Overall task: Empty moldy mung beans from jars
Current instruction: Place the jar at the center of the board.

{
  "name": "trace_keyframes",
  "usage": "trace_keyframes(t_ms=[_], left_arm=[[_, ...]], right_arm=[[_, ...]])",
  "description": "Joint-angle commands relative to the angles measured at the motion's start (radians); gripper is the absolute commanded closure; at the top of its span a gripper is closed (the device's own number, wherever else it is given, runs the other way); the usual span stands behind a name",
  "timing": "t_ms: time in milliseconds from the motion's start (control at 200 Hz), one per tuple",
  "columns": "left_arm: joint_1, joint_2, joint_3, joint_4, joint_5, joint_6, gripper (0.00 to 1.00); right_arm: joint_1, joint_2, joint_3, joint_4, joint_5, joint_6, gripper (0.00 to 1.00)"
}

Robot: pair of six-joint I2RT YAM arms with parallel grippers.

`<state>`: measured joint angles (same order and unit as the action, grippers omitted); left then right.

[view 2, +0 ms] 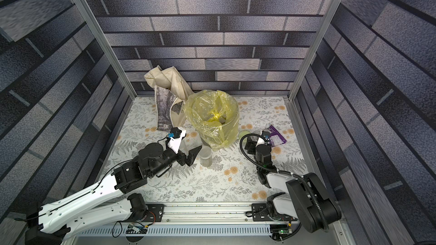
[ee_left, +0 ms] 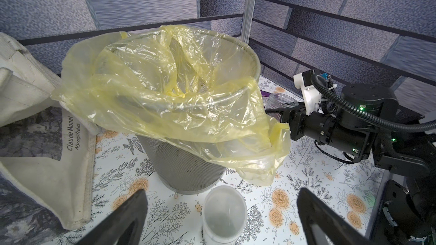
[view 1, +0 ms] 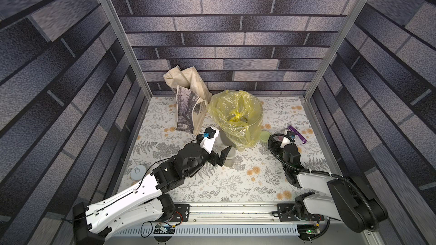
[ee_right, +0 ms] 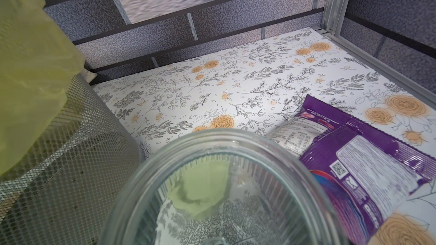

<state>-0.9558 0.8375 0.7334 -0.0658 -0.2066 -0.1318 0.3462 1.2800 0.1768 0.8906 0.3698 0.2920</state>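
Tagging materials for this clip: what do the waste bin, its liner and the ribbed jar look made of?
Waste bin: grey mesh, likely metal, open weave visible. Liner: thin yellow plastic film, crinkled, translucent. Ribbed jar: clear, glossy, thick-rimmed; probably glass, possibly plastic.

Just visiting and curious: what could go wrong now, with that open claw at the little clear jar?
The left gripper is open at the slim lidless clear jar; closing off-centre might tip it. The loose yellow plastic bag droops over the rim of the grey mesh bin toward that jar, so a rising arm could snag it.
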Motion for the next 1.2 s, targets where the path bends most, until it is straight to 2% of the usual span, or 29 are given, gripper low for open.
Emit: trace_keyframes(t_ms=[0,130,306,576,781,987,1197], left_arm=[[0.009,0.021,-0.007,0.039,0.017,-0.028,0.00],[0.012,0.044,0.006,0.041,0.033,-0.029,0.00],[0.012,0.068,0.028,0.013,0.047,-0.022,0.00],[0.008,0.075,0.038,-0.029,0.054,-0.039,0.00],[-0.023,0.074,0.027,-0.087,0.014,-0.057,0.00],[-0.061,0.072,0.019,-0.127,-0.029,-0.078,0.00],[-0.082,0.076,-0.007,-0.111,-0.045,-0.108,0.00]], right_arm=[[-0.002,0.016,-0.001,0.077,0.008,0.000,0.15],[-0.003,-0.013,-0.005,0.054,0.008,-0.008,0.00],[-0.003,-0.077,-0.013,0.017,-0.028,-0.012,0.00],[-0.001,-0.234,-0.008,-0.141,-0.045,0.011,0.00],[0.010,-0.376,-0.027,-0.267,-0.071,0.040,0.00],[0.116,-0.544,0.013,-0.546,0.052,-0.013,0.00],[0.202,-0.765,-0.006,-0.736,0.093,-0.001,0.00]])
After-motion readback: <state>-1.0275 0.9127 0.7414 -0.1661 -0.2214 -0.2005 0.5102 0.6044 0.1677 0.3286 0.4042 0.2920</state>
